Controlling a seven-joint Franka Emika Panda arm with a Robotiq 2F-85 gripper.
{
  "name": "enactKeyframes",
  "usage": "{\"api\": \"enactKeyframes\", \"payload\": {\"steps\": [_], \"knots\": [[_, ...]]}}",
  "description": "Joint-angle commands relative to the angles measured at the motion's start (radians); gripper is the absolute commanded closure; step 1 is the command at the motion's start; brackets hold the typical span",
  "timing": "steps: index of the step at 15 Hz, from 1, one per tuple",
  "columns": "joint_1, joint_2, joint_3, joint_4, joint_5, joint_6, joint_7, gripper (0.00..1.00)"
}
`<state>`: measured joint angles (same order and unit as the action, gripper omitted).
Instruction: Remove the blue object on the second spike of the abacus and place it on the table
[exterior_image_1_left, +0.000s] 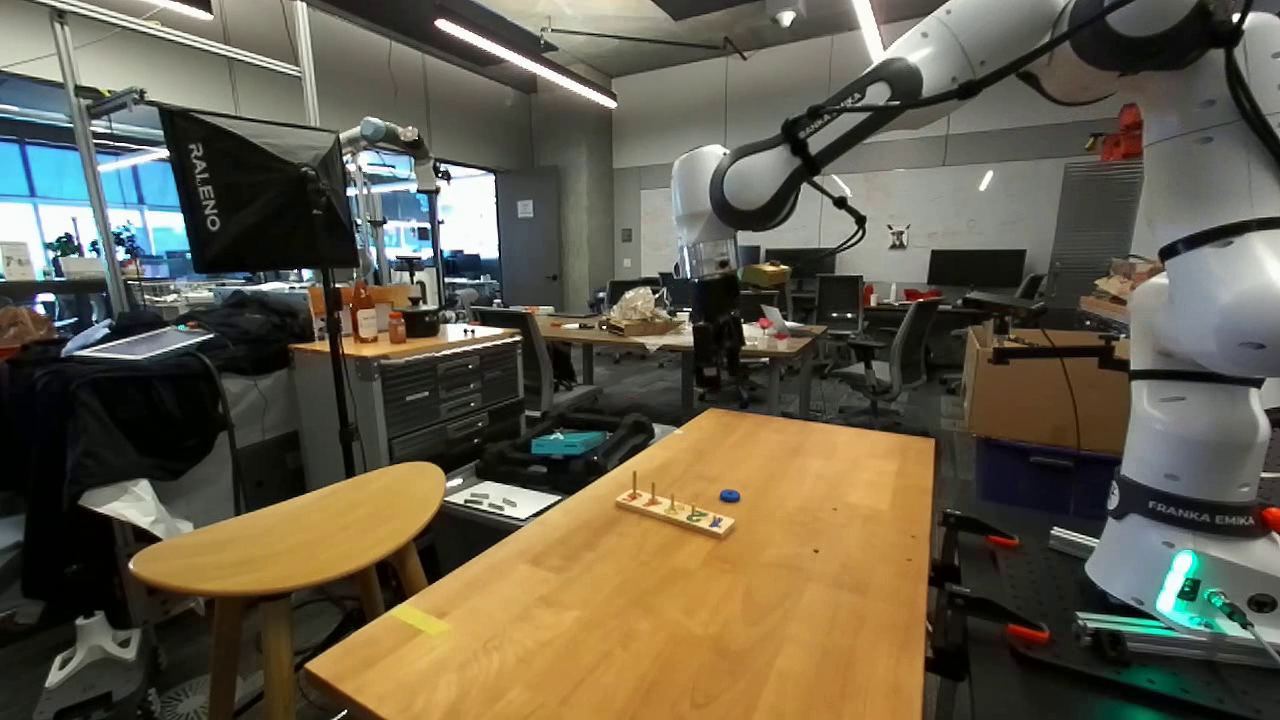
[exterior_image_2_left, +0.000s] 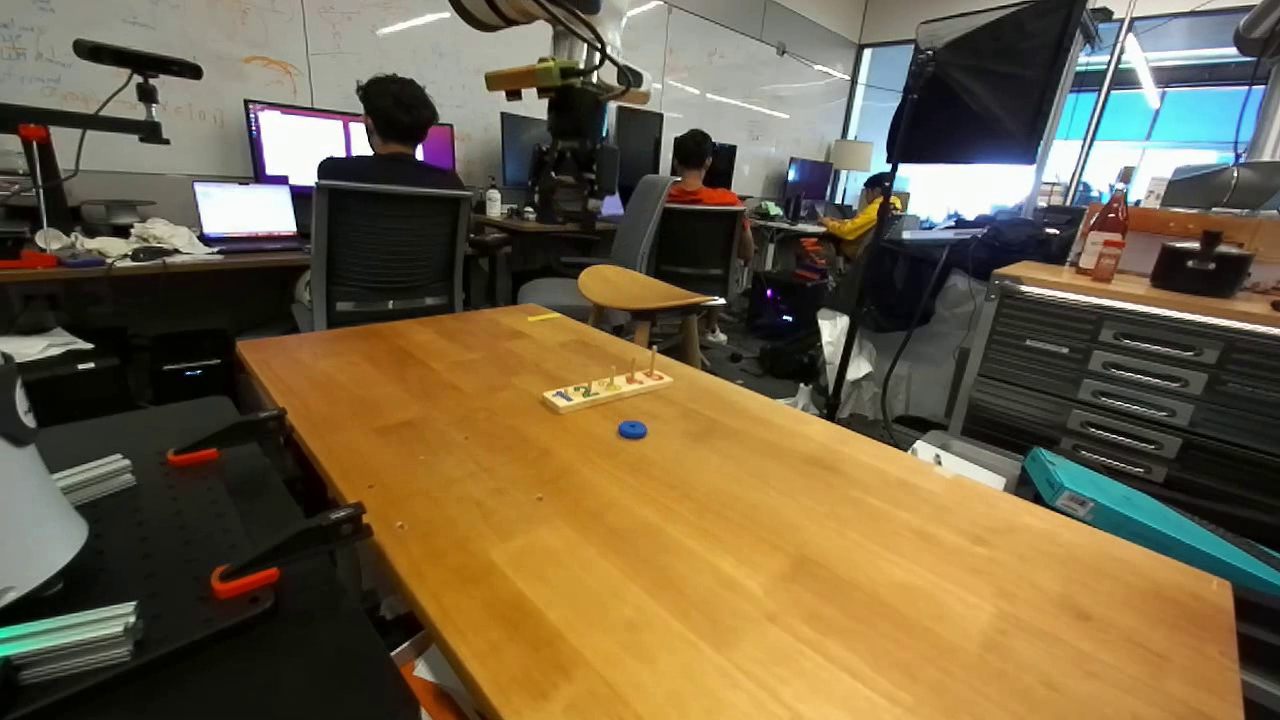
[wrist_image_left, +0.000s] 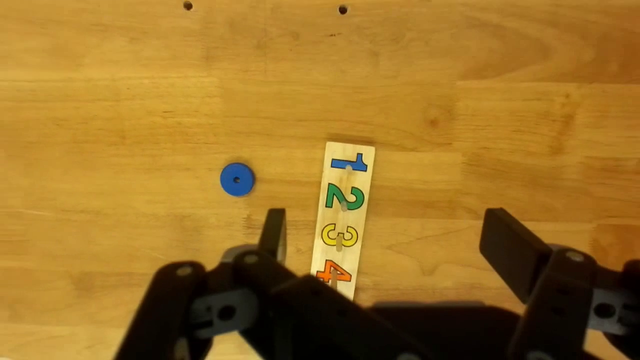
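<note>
All views down onto the table (exterior_image_1_left: 790, 620)

A wooden stool (exterior_image_1_left: 300, 540) and a black softbox (exterior_image_1_left: 260, 195) appear in both exterior views, as does a drawer cabinet (exterior_image_2_left: 1050, 375) bearing a bottle (exterior_image_2_left: 1106, 225) and a small jar (exterior_image_2_left: 1107, 260); in an exterior view, a person in black (exterior_image_2_left: 395, 165) sits facing a lit monitor (exterior_image_2_left: 295, 150), near an open laptop (exterior_image_2_left: 245, 212)

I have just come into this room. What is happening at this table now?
A robot arm reaches over the wooden table, with its gripper open, empty and well above the surface. A blue ring lies flat on that table, beside the number board and apart from it. The pegs in view carry no ring, so the job of taking the blue one off looks finished.
</note>
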<state>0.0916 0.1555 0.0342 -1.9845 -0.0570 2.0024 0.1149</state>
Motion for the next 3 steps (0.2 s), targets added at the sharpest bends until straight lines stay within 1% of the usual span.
{"api": "enactKeyframes", "payload": {"steps": [1,3], "knots": [[-0.007,-0.019,0.008,0.001,-0.001,-0.018,0.001,0.00],[-0.007,-0.030,0.008,-0.001,-0.001,-0.024,0.001,0.00]]}}
